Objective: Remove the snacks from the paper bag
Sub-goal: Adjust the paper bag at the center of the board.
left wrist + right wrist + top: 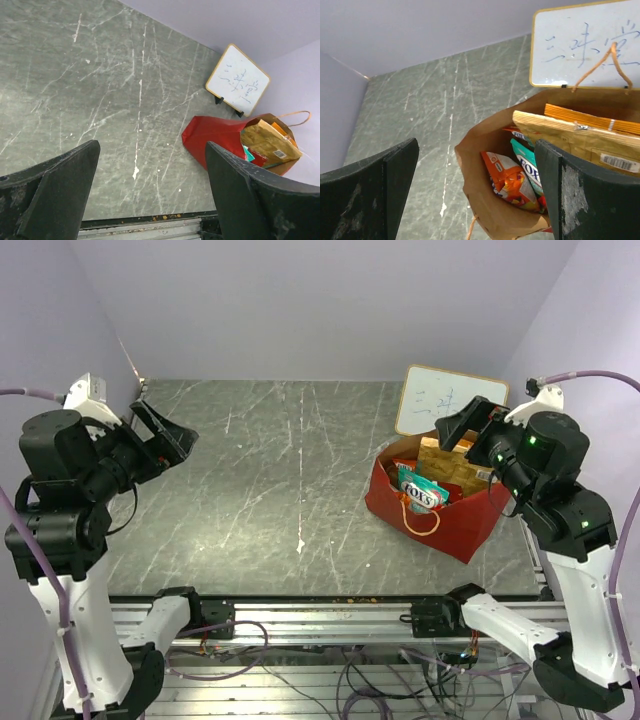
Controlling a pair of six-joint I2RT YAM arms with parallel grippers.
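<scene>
The paper bag [440,515], red outside and brown inside, stands open at the right of the table, also seen as the paper bag [215,132] in the left wrist view. The snacks are inside it: an orange packet [512,181], a teal packet [526,161] and a tan flat pack [570,134], with the teal packet [420,493] and tan pack [446,462] showing from above. My right gripper [466,426] hovers open above the bag's far right side, its fingers [380,190] empty. My left gripper [165,437] is open and empty, high at the far left.
A white writing board [450,400] leans on its stand just behind the bag. Thin orange cord handles [615,60] rise from the bag's rim. Walls close in the back and both sides. The metal rail [330,615] runs along the table's near edge.
</scene>
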